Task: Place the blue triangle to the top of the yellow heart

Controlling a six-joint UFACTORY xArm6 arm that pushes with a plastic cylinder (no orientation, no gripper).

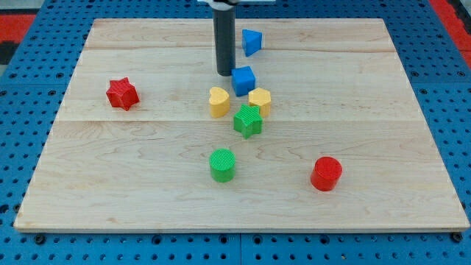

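A blue triangle (pixel 252 41) is lying near the top edge of the wooden worktop (pixel 147 184), its point facing the view's bottom. The tool, a plain rod gripping nothing, is resting its tip (pixel 225 73) below-left of the triangle and apart from it. A blue cube (pixel 243 79) is sitting just right of the tip, above and to the right of the yellow heart (pixel 218 101). A yellow block (pixel 260 100) and a green star (pixel 248 121) are crowding the heart's right.
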